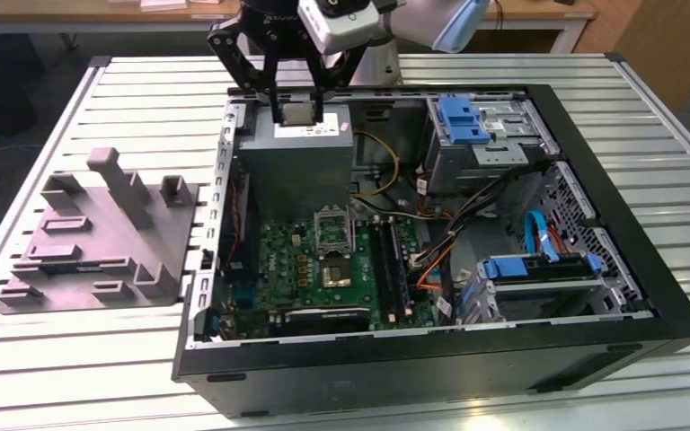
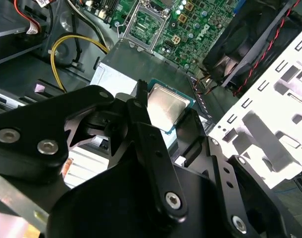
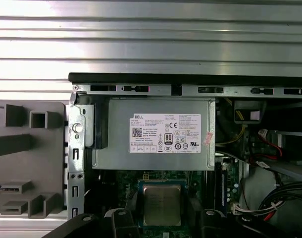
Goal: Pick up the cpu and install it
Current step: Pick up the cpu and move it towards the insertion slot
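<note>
The cpu (image 1: 298,112) is a small silvery square chip with a dark rim. It hangs just above the top edge of the grey power-supply box (image 1: 297,166), at the far end of the open computer case. My gripper (image 1: 298,115) is shut on it, one black finger on each side. In both wrist views the cpu (image 2: 166,106) (image 3: 161,202) sits flat between the fingers (image 2: 139,114), clear of the box. The green board (image 1: 303,269) lies in front of the box, and its black socket frame (image 1: 331,224) (image 2: 148,25) stands open, apart from the chip.
A grey fixture plate (image 1: 93,242) with upright blocks lies on the slatted table at the exterior view's left. Inside the case (image 1: 632,233) are blue drive brackets (image 1: 459,117), a yellow cable (image 1: 381,162), a dark memory stick (image 1: 390,269) and a black fan (image 2: 250,44).
</note>
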